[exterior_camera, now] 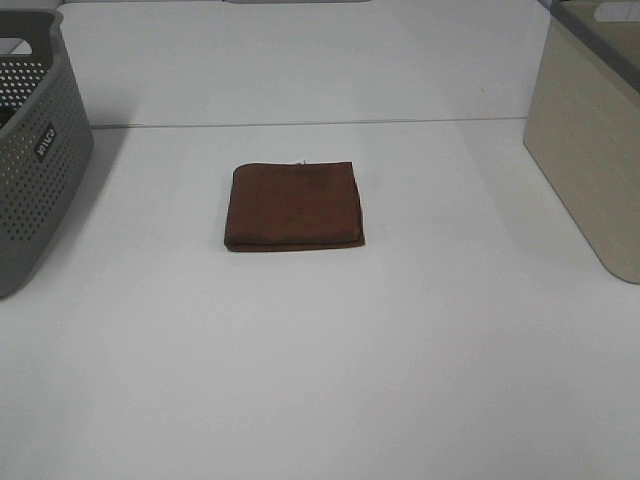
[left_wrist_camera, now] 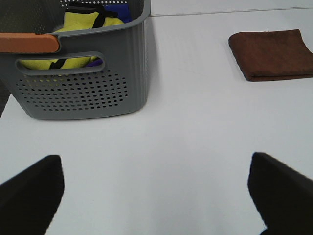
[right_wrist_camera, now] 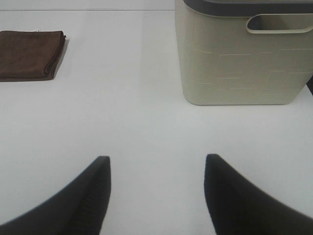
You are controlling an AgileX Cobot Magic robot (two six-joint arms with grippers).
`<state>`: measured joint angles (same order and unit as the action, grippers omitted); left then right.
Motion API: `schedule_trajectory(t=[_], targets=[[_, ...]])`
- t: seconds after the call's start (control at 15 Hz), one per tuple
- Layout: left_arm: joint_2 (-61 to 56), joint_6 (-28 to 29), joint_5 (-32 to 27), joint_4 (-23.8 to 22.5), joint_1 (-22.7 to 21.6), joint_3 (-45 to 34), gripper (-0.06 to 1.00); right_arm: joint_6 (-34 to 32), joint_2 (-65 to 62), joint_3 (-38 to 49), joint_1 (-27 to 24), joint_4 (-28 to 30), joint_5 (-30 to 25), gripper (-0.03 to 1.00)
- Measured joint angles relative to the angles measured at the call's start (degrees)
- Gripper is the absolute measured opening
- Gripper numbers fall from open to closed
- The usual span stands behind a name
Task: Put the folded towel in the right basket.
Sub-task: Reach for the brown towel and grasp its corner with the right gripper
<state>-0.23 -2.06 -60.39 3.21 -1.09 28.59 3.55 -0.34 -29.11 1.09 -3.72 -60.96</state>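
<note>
The towel [exterior_camera: 294,206] lies flat mid-table, well left of the right basket [exterior_camera: 590,150]; you have yet to grasp it. Your right gripper [right_wrist_camera: 157,161] and left gripper [left_wrist_camera: 155,159] both gape empty. Your next move is probably bringing the right one over the towel

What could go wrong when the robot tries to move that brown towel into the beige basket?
The towel lies flat in stacked folds, so the open jaws might pinch only the top layers and it could unfold when lifted. The right basket has tall walls; a drooping towel could catch on its rim and hang over the side. A grey basket that already holds items stands on the left, so a mix-up is possible.
</note>
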Motion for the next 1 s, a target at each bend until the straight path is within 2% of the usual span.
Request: schedule_trajectory(t=[1.0], targets=[[0.0, 0.0, 0.0, 0.0, 0.0, 0.0, 0.97, 0.0, 0.0, 0.0, 0.0, 0.0, 0.0, 0.55]])
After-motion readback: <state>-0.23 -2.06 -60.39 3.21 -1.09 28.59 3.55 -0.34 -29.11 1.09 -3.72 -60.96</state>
